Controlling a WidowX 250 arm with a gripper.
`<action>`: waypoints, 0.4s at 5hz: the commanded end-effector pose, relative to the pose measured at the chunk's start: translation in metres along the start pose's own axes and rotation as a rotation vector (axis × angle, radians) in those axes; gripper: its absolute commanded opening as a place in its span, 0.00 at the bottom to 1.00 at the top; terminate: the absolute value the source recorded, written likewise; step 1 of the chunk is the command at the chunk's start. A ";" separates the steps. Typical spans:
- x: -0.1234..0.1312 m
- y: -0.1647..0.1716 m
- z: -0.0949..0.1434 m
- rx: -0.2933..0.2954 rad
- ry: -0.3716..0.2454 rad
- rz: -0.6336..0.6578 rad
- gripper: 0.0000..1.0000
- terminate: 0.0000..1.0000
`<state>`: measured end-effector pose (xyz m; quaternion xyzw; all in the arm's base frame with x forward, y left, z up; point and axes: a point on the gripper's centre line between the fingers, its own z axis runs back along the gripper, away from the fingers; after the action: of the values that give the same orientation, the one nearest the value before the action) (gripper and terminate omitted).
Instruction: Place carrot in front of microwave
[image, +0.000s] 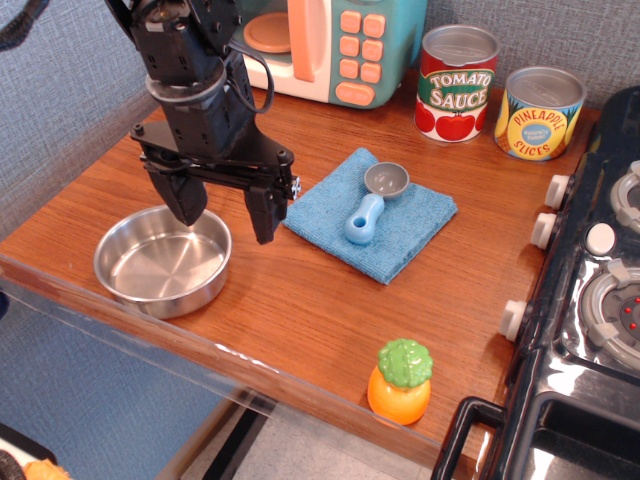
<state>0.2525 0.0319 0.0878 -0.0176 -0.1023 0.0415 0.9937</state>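
The carrot (400, 382), a stubby orange toy with a bumpy green top, stands upright near the table's front edge, right of centre. The microwave (330, 45), teal with a cream front and peach handle and buttons, stands at the back centre, partly behind the arm. My gripper (226, 218) is open and empty, fingers pointing down, hovering at the left over the right rim of a metal bowl (162, 262). It is far left of the carrot and in front of the microwave.
A blue cloth (385, 225) with a blue-handled scoop (372, 205) lies mid-table. A tomato sauce can (456, 85) and a pineapple can (538, 113) stand at the back right. A black toy stove (585, 300) fills the right side.
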 end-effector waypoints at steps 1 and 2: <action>0.000 0.000 0.000 0.000 0.000 0.000 1.00 0.00; -0.005 -0.042 0.002 0.016 -0.046 -0.096 1.00 0.00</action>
<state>0.2467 -0.0193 0.0811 -0.0060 -0.1062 -0.0214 0.9941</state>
